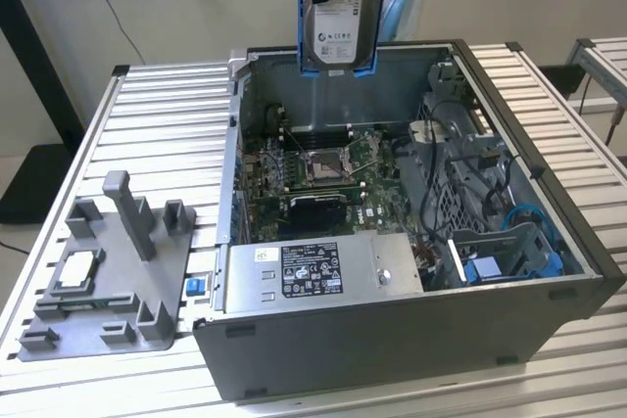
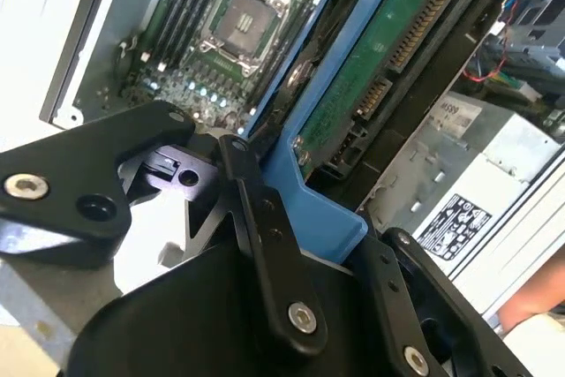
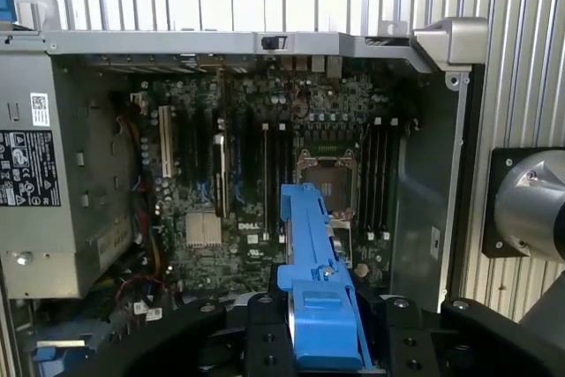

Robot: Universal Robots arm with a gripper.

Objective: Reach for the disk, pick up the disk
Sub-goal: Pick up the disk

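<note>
The disk (image 1: pixel 343 17) hangs upright high above the open computer case, its white label facing the exterior camera and a blue frame along its edges. In the second wrist view its green circuit-board side (image 2: pixel 388 59) shows inside the blue frame. My gripper (image 2: pixel 309 209) is shut on the disk, with a black finger (image 2: pixel 265 245) pressed on each side of the frame. In the first wrist view the blue frame edge (image 3: pixel 318 306) sticks out between the fingers over the motherboard.
Below stands the open case (image 1: pixel 588 271) with motherboard (image 1: pixel 333 159), power supply (image 1: pixel 313 271) and drive bay with blue bracket (image 1: pixel 509 261). On the slatted table at the exterior view's left is a grey fixture (image 1: pixel 127 232) holding a small square chip (image 1: pixel 76 271).
</note>
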